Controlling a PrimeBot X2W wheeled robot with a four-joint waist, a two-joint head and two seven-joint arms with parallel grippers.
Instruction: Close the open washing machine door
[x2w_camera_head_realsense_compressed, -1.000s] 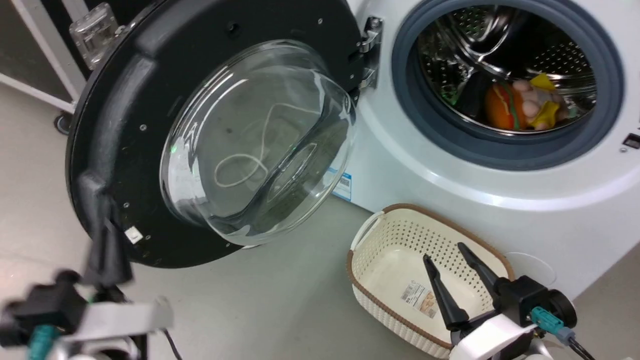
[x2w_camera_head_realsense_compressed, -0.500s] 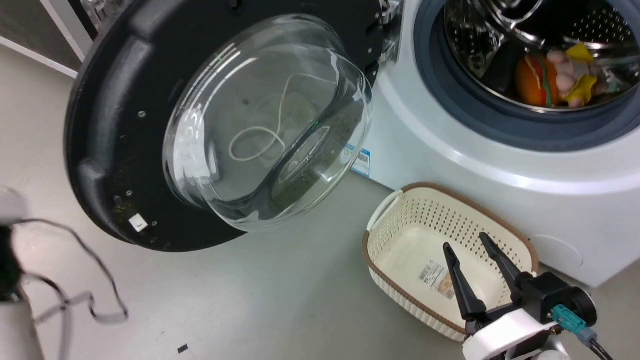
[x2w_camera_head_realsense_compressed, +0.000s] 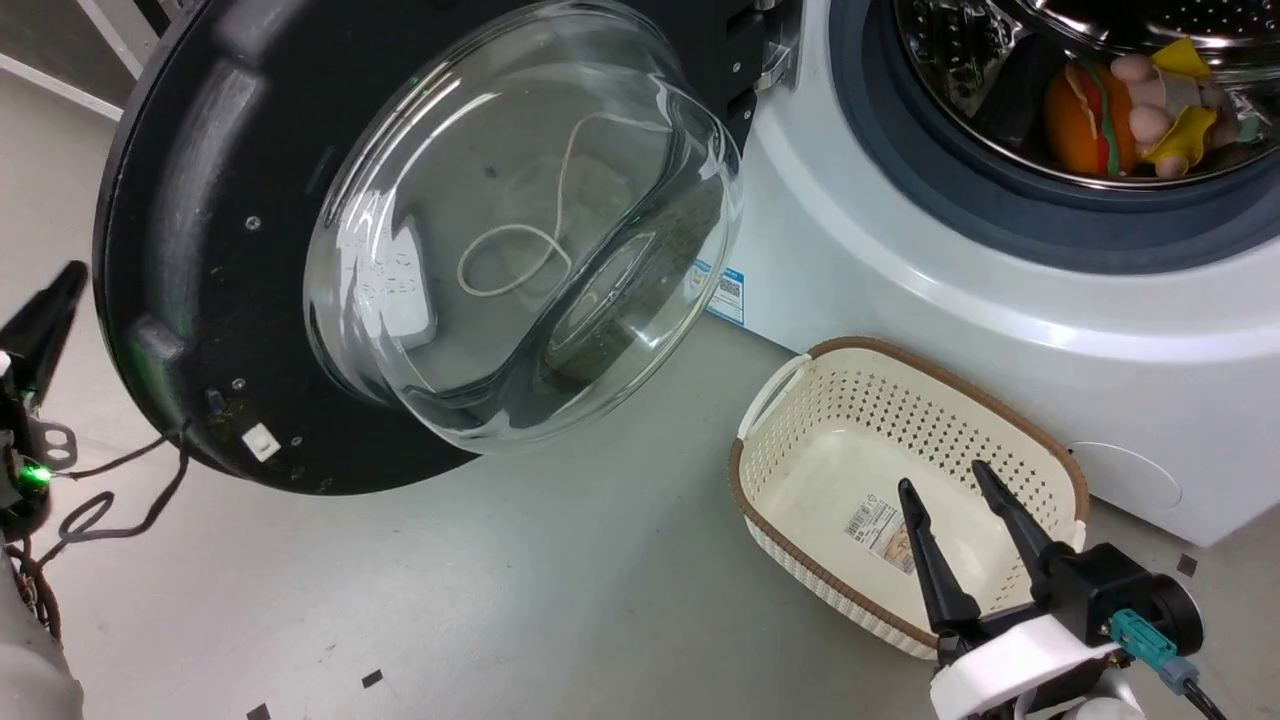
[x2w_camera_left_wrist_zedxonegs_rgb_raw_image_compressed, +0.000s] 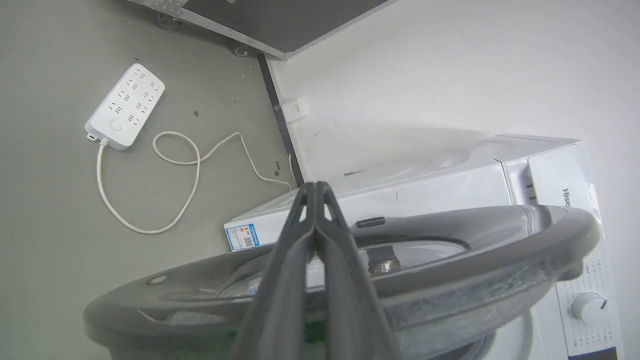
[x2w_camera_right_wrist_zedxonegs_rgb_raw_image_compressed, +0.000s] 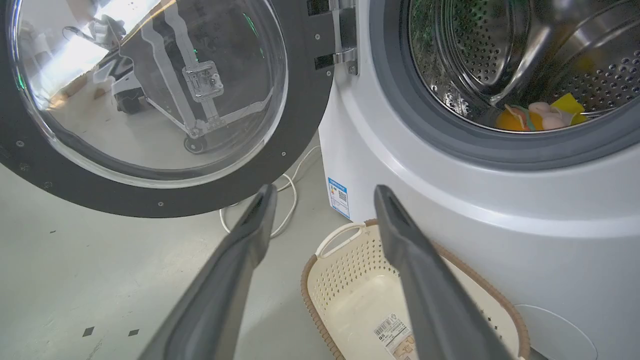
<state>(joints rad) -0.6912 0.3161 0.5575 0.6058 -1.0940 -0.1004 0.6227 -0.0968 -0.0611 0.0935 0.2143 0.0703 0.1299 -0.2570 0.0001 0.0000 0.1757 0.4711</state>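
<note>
Left jaws are pressed together beside the black rim of the washing machine door (x2w_camera_head_realsense_compressed: 180, 250), which stands swung open. Right jaws are spread above a cream basket (x2w_camera_head_realsense_compressed: 850, 400) on the grey floor (x2w_camera_head_realsense_compressed: 500, 600). A power strip (x2w_camera_left_wrist_zedxonegs_rgb_raw_image_compressed: 125, 105) lies near the white wall (x2w_camera_left_wrist_zedxonegs_rgb_raw_image_compressed: 425, 75).

washing machine door (x2w_camera_head_realsense_compressed: 200, 230) left of drum (x2w_camera_head_realsense_compressed: 950, 50) | basket (x2w_camera_head_realsense_compressed: 900, 400) on floor (x2w_camera_head_realsense_compressed: 550, 600) below drum
</note>
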